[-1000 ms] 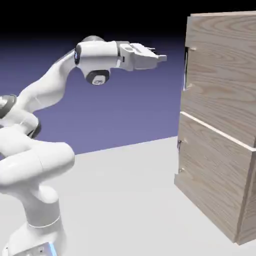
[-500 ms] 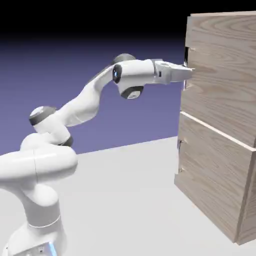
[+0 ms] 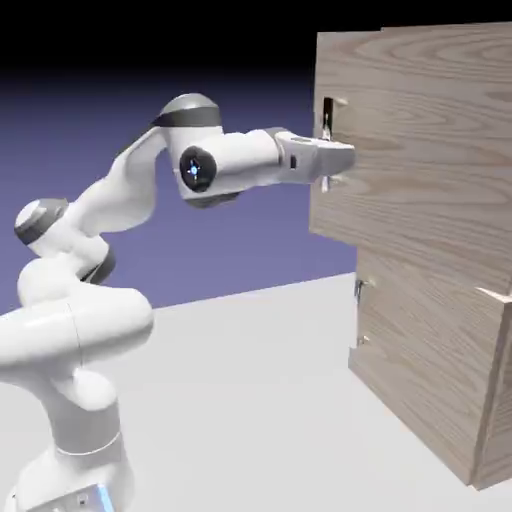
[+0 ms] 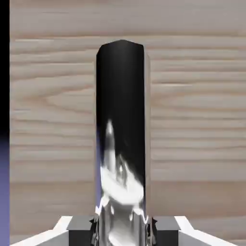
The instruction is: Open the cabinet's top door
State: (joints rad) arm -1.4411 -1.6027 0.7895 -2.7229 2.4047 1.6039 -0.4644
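Desk [image 3: 240,430], pale grey: reaches beneath everything, its far edge slanting behind the arm.

Cabinet [image 3: 497,390], light grainy wood, tall: stands upright on the desk at the exterior view's right, its long axis vertical.

Robot arm [image 3: 130,325], white: rises at the exterior view's left, bent at the elbow, its hand reaching to the cabinet.

Top door [image 3: 430,150], flat wood panel: upper part of the cabinet, upright and ajar. Its free edge points toward the exterior view's left, on the arm's side, and juts out past the lower door.

Lower door [image 3: 425,345], matching wood: directly beneath, closed, with a small upright handle of its own [image 3: 358,312].

Top door's handle [image 4: 121,96], dark, shiny metal bar: near the free edge, long axis vertical, parallel to that edge.

Jaws [image 4: 122,231]: clamped on the handle bar, one finger at each side.

Changes since half a second ago: the top door was flush above the lower one and has now swung outward; the pale strip between them, then running the full width, is mostly covered. The hand has drawn back toward the exterior view's left, and the elbow stands higher.
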